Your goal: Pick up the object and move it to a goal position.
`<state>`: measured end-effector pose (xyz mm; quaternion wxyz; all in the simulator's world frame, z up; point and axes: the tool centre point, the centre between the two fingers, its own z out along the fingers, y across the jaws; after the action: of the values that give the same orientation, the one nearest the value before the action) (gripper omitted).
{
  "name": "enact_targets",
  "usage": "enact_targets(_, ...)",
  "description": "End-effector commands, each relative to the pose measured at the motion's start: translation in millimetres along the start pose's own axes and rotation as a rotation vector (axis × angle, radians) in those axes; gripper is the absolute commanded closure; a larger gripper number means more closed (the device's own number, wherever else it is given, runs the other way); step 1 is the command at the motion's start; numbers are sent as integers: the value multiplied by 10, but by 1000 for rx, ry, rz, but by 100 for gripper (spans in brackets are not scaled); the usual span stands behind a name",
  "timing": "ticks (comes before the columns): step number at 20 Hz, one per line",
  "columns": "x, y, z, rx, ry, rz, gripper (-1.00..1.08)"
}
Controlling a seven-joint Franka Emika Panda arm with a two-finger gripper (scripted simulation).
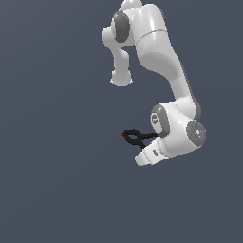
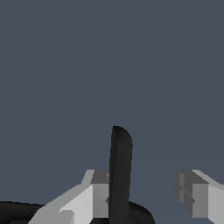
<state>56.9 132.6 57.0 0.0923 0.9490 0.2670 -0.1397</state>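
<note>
1. Biggest thing in the room is the glossy white jointed robot arm (image 1: 161, 61), folded down over a plain flat slate-grey floor (image 1: 52, 190). Nothing else stands on it.

2. At its end, the white two-fingered gripper (image 2: 144, 192) has its jaws spread apart. One finger (image 2: 94, 194) sits right beside a handle of the clamp; the other finger (image 2: 197, 192) is well clear of it. So it's released, not squeezing anything yet.

3. The thing to move is the small thin black spring clamp with splayed handles and a tiny red tip (image 1: 137, 137). In the exterior view it sticks out toward the exterior view's left from under the wrist. From the wrist view one dark handle stands up between the fingers.

4. My read: this is the grasp step, fingers lined up around the handle. Next it needs to close squarely on it, then lift. That thin handle sits off-centre, so it might twist.

5. Containers: none that I can see, and no goal marker either.
</note>
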Motion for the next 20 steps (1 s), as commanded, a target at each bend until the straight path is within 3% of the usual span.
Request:
enact_targets(1, 50, -49, 17, -9, -9, -20, -20)
enact_targets(11, 97, -107, 56, -16, -17, -39, -20)
enact_targets(20, 89, -106, 334, -17, -18, -41, -20)
